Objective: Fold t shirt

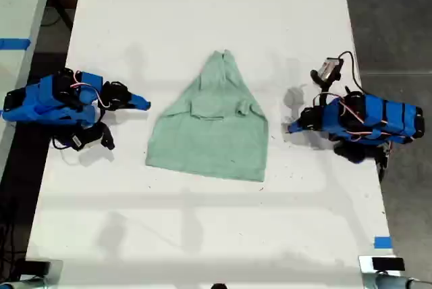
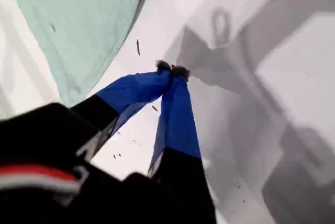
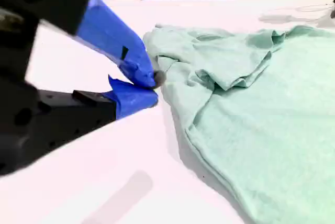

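Exterior view: both arms are flanking the t shirt [image 1: 212,123], first gripper [image 2: 172,71] clenched empty beside its hem, second gripper [image 3: 152,85] clenched empty near its sleeve, probably awaiting a fold.

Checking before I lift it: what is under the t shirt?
Only the white table shows around the t shirt, which lies flat on it, sleeves folded on top. Whatever is beneath the cloth is covered. Both grippers sit off its edges.
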`<state>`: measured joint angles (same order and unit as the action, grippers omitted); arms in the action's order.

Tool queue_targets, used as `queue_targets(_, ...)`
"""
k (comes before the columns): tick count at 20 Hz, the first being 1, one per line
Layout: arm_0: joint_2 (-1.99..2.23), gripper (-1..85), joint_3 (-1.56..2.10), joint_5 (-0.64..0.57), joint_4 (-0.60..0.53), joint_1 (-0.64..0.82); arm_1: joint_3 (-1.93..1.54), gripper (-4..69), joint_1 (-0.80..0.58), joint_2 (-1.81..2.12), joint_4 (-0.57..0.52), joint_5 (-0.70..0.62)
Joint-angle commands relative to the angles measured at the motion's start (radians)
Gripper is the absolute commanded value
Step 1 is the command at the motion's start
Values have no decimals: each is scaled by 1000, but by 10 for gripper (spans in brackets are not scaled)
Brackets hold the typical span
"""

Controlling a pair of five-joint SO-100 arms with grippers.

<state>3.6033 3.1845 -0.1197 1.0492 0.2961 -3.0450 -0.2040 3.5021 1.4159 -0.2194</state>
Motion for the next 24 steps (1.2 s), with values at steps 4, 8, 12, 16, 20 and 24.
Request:
queue_targets(4, 5, -3, 5, 14, 0, 8, -46, -8, 141, 5, -44, 178)
queue_targets(8, 5, -3, 5, 14, 0, 8, -40, -12, 120, 3, -43, 229)
queue_targets(12, 5, -3, 5, 9, 0, 23, 138, -6, 110, -106, -107, 160)
queue_targets(16, 5, -3, 5, 11, 0, 17, 443, 208, 106, -703, -262, 143)
queue_targets(20, 5, -3, 5, 9, 0, 17, 546, 215, 115, -1006, -491, 100)
queue_targets(24, 5, -3, 3, 9, 0, 15, 721, 217, 103, -1390, -532, 83)
